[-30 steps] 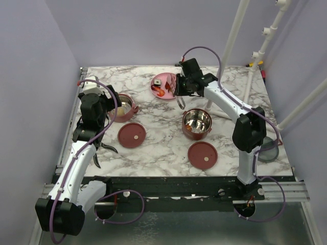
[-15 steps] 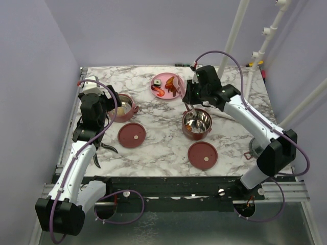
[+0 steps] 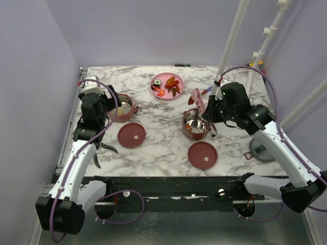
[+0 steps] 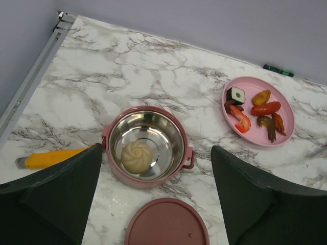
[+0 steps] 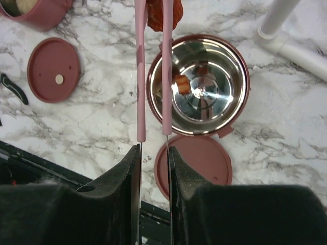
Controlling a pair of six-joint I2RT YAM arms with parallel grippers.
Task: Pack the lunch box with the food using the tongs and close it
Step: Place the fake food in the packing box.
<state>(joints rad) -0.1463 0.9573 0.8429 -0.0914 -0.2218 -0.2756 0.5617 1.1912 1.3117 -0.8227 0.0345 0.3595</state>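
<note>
The lunch box stands as two open tiers. The left tier [image 3: 124, 107] [image 4: 147, 146] holds a tan round ball [image 4: 136, 156]. My left gripper [image 4: 153, 204] hovers open above it, near side, holding nothing. My right gripper [image 3: 213, 113] [image 5: 153, 153] is shut on the pink tongs [image 3: 200, 104] [image 5: 139, 76]. The tongs pinch a red food piece [image 3: 194, 97] [image 5: 163, 13] above the far rim of the right tier [image 3: 196, 124] [image 5: 204, 87]. A red-orange patch shows on that tier's steel; piece or reflection, I cannot tell. More food lies on the pink plate [image 3: 167, 86] [image 4: 286, 109].
Two maroon disc lids [image 3: 132, 135] [image 3: 202, 154] lie in front of the tiers. The clear grey lid [image 3: 263, 151] sits at the right edge, partly under my right arm. Black-handled pliers [image 3: 106, 147] lie near the left arm. A yellow-handled tool [image 4: 51, 157] lies left of the left tier.
My right arm swung from the plate to the right, carrying the tongs with the red piece over to the right tier. The left arm has not moved.
</note>
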